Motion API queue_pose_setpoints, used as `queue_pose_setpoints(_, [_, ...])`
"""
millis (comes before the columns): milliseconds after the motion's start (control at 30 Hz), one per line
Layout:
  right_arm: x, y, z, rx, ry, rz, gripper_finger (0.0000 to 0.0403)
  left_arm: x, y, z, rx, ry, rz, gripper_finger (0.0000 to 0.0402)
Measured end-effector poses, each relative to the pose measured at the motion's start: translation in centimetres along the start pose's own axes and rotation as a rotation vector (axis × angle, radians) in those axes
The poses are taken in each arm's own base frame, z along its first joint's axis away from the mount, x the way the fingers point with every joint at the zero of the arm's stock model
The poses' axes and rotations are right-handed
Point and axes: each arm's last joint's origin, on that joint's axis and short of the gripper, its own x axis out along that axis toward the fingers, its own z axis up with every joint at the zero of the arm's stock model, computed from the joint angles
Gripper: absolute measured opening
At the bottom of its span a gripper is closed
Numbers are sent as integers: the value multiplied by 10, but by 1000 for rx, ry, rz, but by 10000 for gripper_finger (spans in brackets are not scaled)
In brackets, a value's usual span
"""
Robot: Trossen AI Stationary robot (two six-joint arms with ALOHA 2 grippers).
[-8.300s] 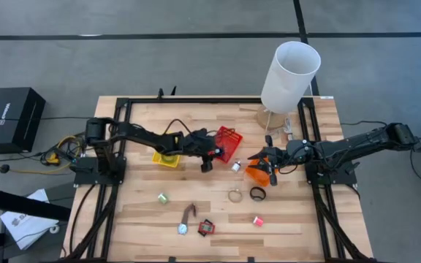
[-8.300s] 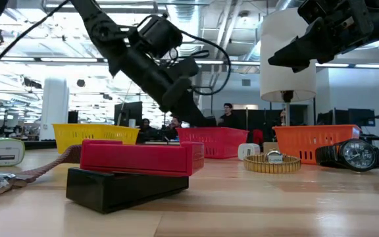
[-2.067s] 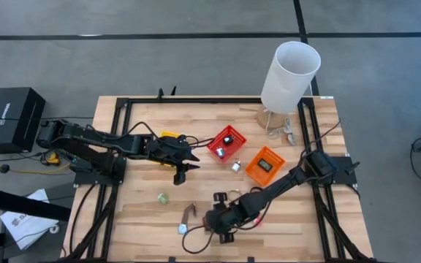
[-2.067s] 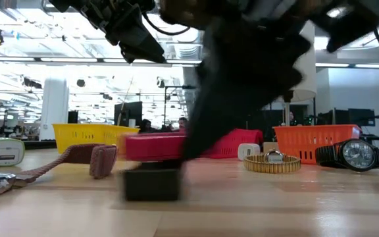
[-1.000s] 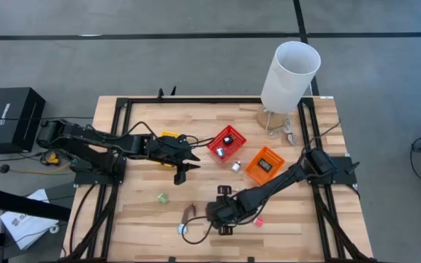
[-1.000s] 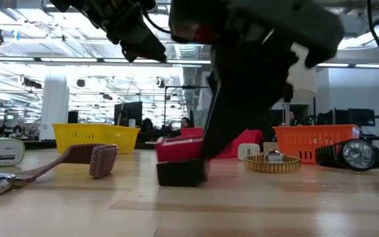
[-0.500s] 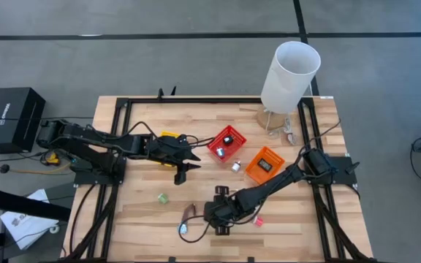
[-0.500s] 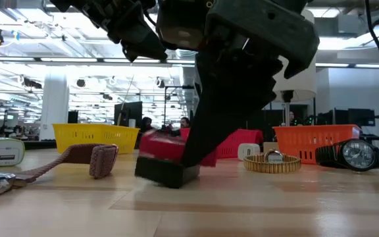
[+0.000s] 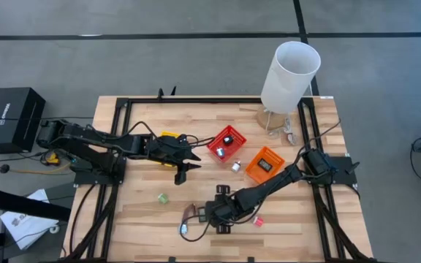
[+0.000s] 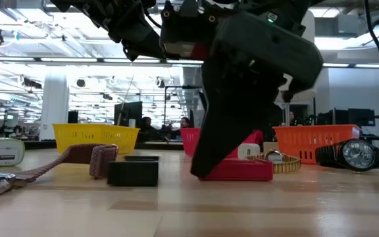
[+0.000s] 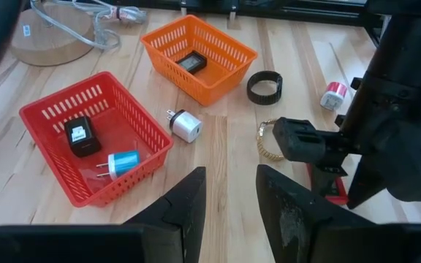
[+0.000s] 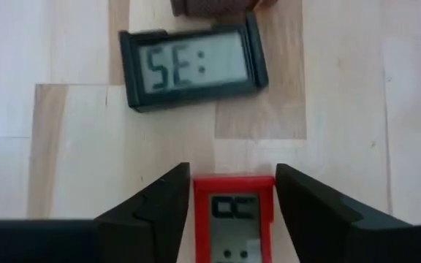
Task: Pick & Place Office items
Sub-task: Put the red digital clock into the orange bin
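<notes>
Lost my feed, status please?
Right hand straddling red timer, grip unconfirmed. Black timer lies apart. Left hand open, empty, above table. Nothing blocking.
</notes>
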Motion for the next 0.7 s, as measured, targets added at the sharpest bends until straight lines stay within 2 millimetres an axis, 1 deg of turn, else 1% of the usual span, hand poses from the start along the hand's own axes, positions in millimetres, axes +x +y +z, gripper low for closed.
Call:
queue_pose_setpoints(100, [-2,0,0,-3,13,-3,178,0,0,0,0,0,0,115])
queue_pose_setpoints(233, [-12,0,5,-7,33,7,175,0,0,0,0,0,0,115])
queue_pose_setpoints(400, [-14,-1,-1,-19,127,29,195,0,0,0,0,0,0,115])
queue_pose_setpoints(567, [-12,-2,-2,-9,143,40,222,0,0,0,0,-1,0,115])
queue_pose_setpoints(700, [-11,-5,-1,-3,145,41,226,0,0,0,0,-2,0,115])
